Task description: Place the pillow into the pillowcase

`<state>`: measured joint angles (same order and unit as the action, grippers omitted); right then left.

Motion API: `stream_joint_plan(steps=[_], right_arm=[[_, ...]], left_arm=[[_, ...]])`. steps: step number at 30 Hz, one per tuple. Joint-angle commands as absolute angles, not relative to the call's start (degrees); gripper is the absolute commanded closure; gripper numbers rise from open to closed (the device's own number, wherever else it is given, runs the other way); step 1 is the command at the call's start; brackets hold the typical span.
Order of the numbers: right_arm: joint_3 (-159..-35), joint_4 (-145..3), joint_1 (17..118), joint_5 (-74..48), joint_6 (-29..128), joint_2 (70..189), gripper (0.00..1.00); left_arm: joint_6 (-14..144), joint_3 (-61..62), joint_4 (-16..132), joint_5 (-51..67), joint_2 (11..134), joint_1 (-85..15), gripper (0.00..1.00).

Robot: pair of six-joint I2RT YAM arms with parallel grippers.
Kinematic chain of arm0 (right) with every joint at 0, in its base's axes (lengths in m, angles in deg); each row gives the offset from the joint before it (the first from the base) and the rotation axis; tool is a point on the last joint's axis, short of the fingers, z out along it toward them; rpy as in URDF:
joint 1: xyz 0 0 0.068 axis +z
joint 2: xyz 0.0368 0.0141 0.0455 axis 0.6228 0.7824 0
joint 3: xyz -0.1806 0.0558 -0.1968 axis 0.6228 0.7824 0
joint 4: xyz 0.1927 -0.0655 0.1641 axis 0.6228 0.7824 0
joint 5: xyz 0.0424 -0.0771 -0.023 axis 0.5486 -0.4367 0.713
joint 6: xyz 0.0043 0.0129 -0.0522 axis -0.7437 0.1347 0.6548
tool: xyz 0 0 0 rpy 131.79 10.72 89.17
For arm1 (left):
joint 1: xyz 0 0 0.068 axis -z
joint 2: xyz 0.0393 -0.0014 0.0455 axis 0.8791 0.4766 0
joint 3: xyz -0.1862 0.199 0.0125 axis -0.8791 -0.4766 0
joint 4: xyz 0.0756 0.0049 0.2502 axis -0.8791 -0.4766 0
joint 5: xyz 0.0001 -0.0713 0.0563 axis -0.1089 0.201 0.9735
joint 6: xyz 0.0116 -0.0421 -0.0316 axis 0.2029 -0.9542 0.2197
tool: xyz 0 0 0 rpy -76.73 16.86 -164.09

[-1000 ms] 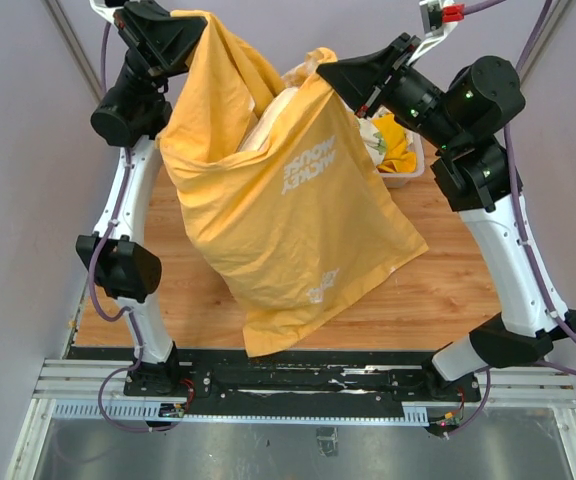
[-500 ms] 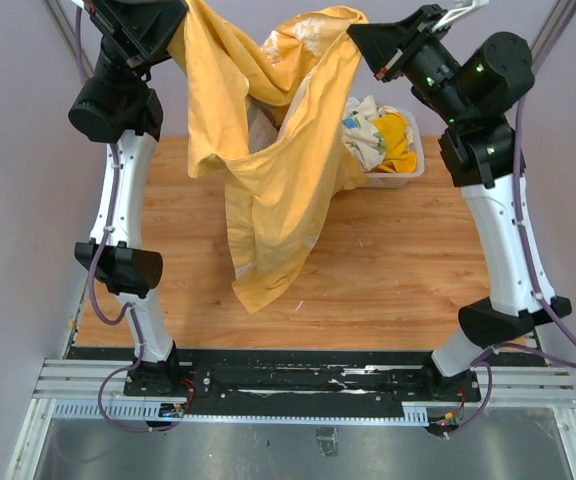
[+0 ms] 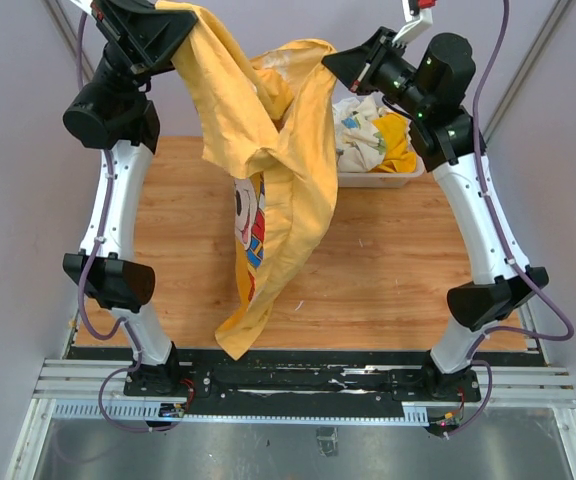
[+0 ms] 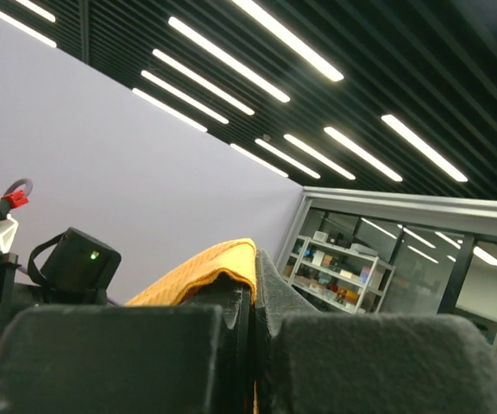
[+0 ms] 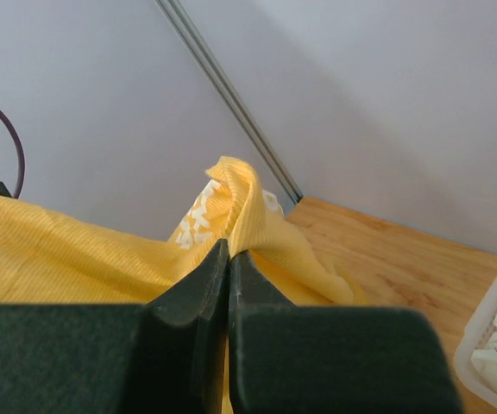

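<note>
1. L tool (image 3: 180, 28), far-left & raised high: jaws pinched narrow on an upper edge of the pillowcase (image 3: 286, 190). In the L wrist view, orange cloth (image 4: 205, 267) is squeezed between the dark pads at the tool (image 4: 253, 289).
2. Pillowcase hangs btwn both tools, bunched & twisted. It falls as one long drape over the middle of the wooden tabletop (image 3: 398, 270), w/ its lowest tip at the near edge. Part of the printed face & coloured letters shows on a fold at mid-height.
3. Its mouth is folded over itself near the top, so the inside isn't visible. Can't tell whether the pillow is in the folds; not made out in any view.
4. R tool (image 3: 332, 64), top centre-right & raised: jaws narrow, clamped on the other upper edge of the cloth. In the R wrist view, yellow fabric (image 5: 231, 203) rises from between the closed pads at the tool (image 5: 229, 259).
5. Clear plastic bin (image 3: 408, 180) at the far-right of the tabletop, under the R arm. It holds a heap of crumpled cloths (image 3: 360, 140): white patterned ones on the L side, a yellow one on the R.
6. In the R wrist view, the bin's corner (image 5: 490, 345) shows at the R edge w/ white cloth inside.
</note>
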<state>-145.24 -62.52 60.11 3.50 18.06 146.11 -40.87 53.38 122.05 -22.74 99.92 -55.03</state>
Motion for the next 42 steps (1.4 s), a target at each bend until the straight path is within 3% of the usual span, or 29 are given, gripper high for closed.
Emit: stream_joint_plan(steps=[1,11,15,18,23,27,42], right_arm=[[-149.6,-66.1,59.6,7.7,14.0,149.1,0.99],[-161.1,-68.2,62.7,16.6,7.7,158.4,0.99],[-160.1,-70.3,62.7,18.9,4.4,159.3,0.99],[-155.2,-71.2,62.6,19.1,4.6,157.3,0.99],[-136.1,-76.2,60.3,13.5,7.0,145.8,0.99],[-127.9,-76.8,56.9,12.6,7.5,140.6,0.99],[-100.9,-65.8,45.7,2.9,18.4,122.9,0.99]], left_arm=[[-40.2,57.0,121.4,-21.3,98.4,-55.4,1.0],[-33.2,69.3,107.5,-22.5,99.3,-55.8,1.0],[-30.5,69.8,104.3,-23.0,98.6,-55.8,1.0],[-30.1,68.1,104.6,-23.3,98.5,-55.7,1.0],[-35.6,56.2,114.9,-23.8,98.1,-55.1,1.0],[-33.6,47.7,117.2,-23.7,97.4,-53.1,1.0],[-36.3,32.3,132.5,-24.6,110.6,-36.3,1.0]])
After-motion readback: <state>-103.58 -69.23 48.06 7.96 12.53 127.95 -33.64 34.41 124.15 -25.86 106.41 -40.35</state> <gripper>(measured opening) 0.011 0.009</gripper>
